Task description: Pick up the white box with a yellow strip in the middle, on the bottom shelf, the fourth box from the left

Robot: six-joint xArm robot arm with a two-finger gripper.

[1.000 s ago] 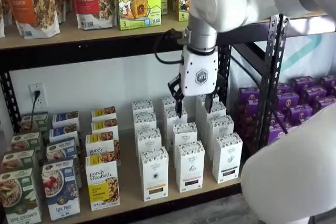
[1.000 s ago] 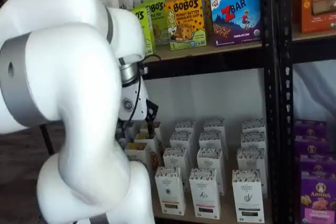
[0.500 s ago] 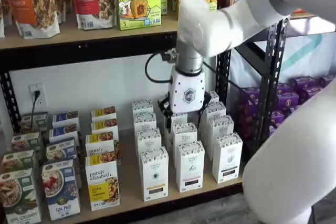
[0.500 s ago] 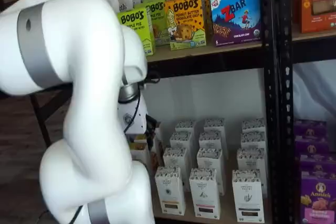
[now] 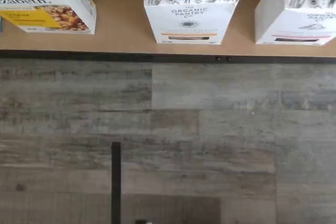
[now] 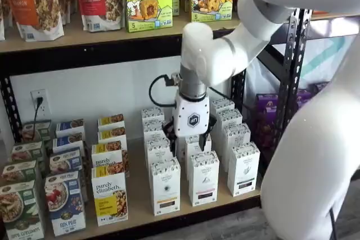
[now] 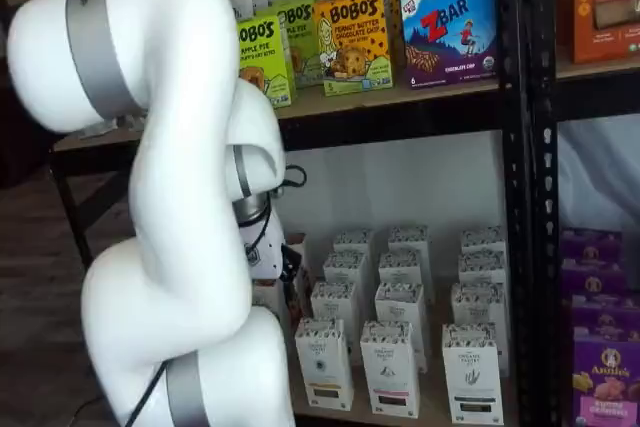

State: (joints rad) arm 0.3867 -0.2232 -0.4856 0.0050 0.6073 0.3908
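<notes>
The white box with a yellow strip stands at the front of its column on the bottom shelf, just right of the purely elizabeth box. It also shows in a shelf view as the leftmost front carton. In the wrist view the white box sits at the edge of the bottom shelf, its band faintly orange-yellow. My gripper hangs in front of the white cartons, above and slightly right of the white box. It is open and holds nothing. The arm mostly hides it in the other shelf view.
Like white cartons stand to the right, with more rows behind. Cereal boxes fill the shelf's left. A black rack post rises at the right, with purple boxes beyond it. Grey plank floor lies before the shelf.
My gripper has moved down and to the left, from high above the right-hand cartons to a spot over the floor in front of the shelf. Its fingers have stayed apart.
</notes>
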